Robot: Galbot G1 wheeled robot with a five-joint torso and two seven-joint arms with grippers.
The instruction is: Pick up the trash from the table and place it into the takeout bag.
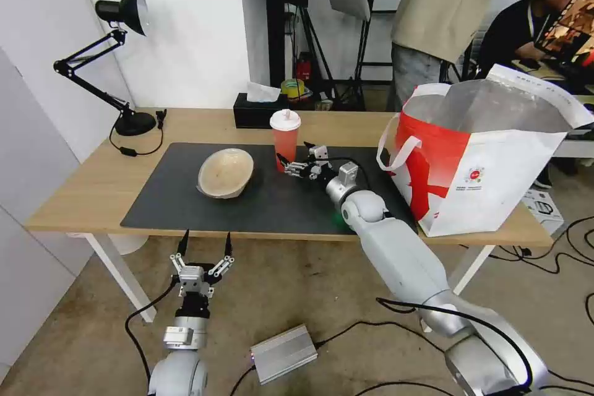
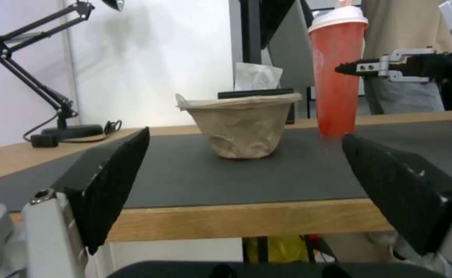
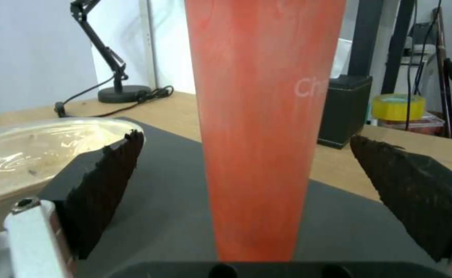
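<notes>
Fingers of right gripper (image 3: pixel 247 181) spread apart, flanking upright red cup (image 3: pixel 259 116), not clamped; left gripper (image 1: pixel 204 250) open, parked below table (image 1: pixel 93 192) edge.

place: studio-like lab | cues: light stands (image 1: pixel 365 25), floor cables (image 1: pixel 557 253) (concrete floor), desk lamp (image 1: pixel 117 62)

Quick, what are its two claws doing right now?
Left gripper: open, holding nothing, below the table edge.
Right gripper: open around the red cup, not gripping it.
</notes>
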